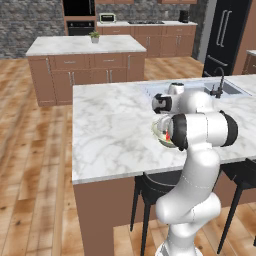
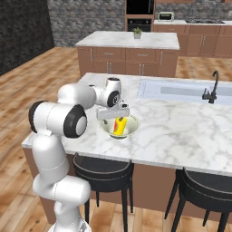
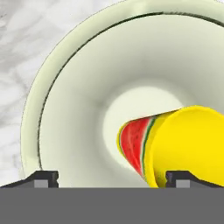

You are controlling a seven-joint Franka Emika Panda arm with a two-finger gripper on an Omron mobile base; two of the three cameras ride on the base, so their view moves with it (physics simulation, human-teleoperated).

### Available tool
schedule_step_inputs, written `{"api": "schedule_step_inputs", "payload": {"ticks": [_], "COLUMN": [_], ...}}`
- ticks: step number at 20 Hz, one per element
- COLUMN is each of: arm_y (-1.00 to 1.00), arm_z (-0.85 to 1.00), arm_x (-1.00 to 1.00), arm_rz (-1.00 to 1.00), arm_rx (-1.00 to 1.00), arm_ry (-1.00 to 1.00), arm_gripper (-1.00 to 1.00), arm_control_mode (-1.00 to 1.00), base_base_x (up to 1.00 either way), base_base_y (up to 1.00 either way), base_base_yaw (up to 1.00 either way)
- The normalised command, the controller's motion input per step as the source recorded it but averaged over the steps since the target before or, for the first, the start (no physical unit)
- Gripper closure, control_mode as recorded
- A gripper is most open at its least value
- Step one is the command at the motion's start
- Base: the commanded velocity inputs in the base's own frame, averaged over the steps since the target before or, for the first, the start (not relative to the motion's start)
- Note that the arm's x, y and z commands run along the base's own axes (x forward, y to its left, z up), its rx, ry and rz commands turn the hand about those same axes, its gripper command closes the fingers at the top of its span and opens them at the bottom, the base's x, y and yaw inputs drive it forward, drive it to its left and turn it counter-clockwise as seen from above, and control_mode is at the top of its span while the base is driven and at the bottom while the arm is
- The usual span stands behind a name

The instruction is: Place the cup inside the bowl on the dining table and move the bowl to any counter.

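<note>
The pale cream bowl (image 2: 131, 128) stands on the dining table (image 2: 181, 129) near its front edge. In it lies the yellow cup (image 2: 120, 126), tilted over, with its red patch toward the bowl's floor (image 3: 135, 144). My gripper (image 2: 114, 118) hangs just above the bowl, fingers pointing down into it. In the hand view the two fingertips (image 3: 46, 178) stand wide apart, the cup (image 3: 188, 140) leaning near the right one and the bowl's rim (image 3: 39, 109) curving around. From the left base view my own elbow covers part of the bowl (image 1: 160, 131).
An inset sink (image 2: 181, 90) with a black faucet (image 2: 212, 87) lies behind the bowl. Black stools (image 2: 102, 166) are tucked under the table's front edge. The island counter (image 1: 80, 46) with a small plant (image 1: 94, 36) stands beyond, across wooden floor.
</note>
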Motion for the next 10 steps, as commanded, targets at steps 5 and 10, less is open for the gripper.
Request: {"api": "schedule_step_inputs", "payload": {"ticks": [5, 10], "arm_y": [0.0, -0.02], "arm_z": [0.65, 0.43], "arm_x": [-0.12, -0.23], "arm_rz": [0.0, -0.05], "arm_rx": [0.0, 0.0], "arm_ry": [0.0, 0.0], "arm_gripper": [-1.0, -1.0], "arm_control_mode": [-1.0, -1.0], "base_base_x": [0.0, 0.0], "base_base_y": [0.0, 0.0], "base_base_yaw": [0.0, 0.0]}}
